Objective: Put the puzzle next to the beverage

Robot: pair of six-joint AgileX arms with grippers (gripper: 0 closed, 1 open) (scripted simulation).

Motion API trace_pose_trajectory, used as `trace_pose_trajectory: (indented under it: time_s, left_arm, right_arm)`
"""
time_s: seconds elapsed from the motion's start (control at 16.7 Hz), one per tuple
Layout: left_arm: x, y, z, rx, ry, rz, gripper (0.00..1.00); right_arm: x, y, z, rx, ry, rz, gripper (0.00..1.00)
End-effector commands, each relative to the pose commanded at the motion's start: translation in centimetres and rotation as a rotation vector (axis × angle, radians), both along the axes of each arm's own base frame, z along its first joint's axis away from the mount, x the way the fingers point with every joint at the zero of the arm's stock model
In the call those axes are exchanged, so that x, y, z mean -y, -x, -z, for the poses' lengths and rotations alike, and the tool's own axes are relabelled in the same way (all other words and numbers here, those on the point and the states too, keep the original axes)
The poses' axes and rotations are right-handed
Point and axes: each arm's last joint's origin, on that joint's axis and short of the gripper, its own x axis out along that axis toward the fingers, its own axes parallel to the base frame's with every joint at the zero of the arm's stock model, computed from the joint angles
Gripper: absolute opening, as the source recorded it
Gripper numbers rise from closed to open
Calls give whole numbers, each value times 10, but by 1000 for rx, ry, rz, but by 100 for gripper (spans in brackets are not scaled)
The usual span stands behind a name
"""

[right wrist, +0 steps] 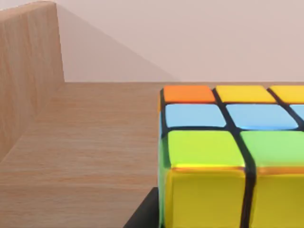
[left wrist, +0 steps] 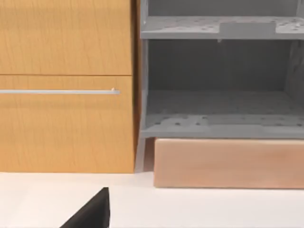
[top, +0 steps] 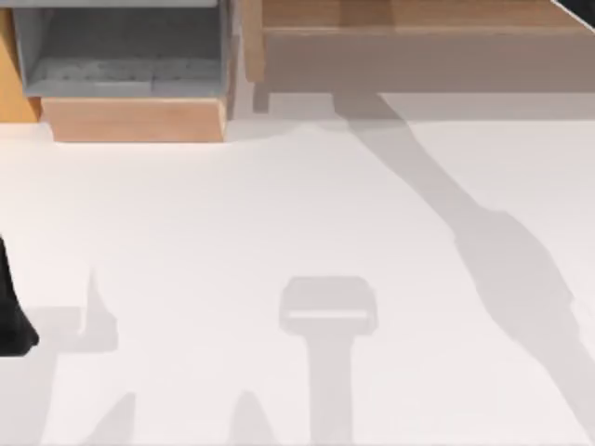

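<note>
Puzzle: a colour cube [right wrist: 223, 156] with orange, yellow, blue, green and yellow tiles split by black lines, close up in the right wrist view; it stands on a wooden surface [right wrist: 90, 156].
Wooden wall: a raised wooden side [right wrist: 26, 71] borders that surface, well apart from the puzzle.
Right end effector: a dark edge [right wrist: 142, 213] shows at the foot of the puzzle, touching it or just beside it; I cannot tell how far the fingers are spread or whether they hold the puzzle.
Left end effector: a dark tip [left wrist: 92, 213] shows low in the left wrist view, above the white bench [left wrist: 213, 209]; its opening cannot be told. In the top view a dark part of the left arm [top: 11, 311] sits at the bench's left edge.
Grey shelf unit: an open grey rack [left wrist: 218, 80] with two bare shelves, standing on a light wooden base [left wrist: 228, 164].
Cabinet: a wooden front [left wrist: 66, 85] with a thin metal handle [left wrist: 59, 91], just beside the grey shelf unit.
Top view: the white bench [top: 279, 232] carries only shadows; the grey shelf unit [top: 121, 46] sits at its far left, a wooden tray-like structure [top: 418, 37] at its far right.
</note>
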Motion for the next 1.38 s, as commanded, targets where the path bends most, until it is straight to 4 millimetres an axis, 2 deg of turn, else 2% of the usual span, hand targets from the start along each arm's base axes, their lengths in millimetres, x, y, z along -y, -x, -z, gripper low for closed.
trace_pose_trajectory:
  time_s: [0.24,0.48,0.9,1.08,1.2,1.38]
  left_arm:
    - [0,0,0,0,0,0,100]
    - [0,0,0,0,0,0,100]
    - [0,0,0,0,0,0,100]
    - [0,0,0,0,0,0,100]
    - [0,0,0,0,0,0,100]
    - [0,0,0,0,0,0,100]
  right_arm:
    - [-1,2,-3,4,-3,-6,0]
    - [5,2,-16,32,-9,-8,0]
    - [-1,1,-11,1,-2,-4,0]
    - [4,3,-18,17,-10,2,0]
    - [24,5,-36,53,-13,36,0]
    - [81,8,-69,97,10,153,0]
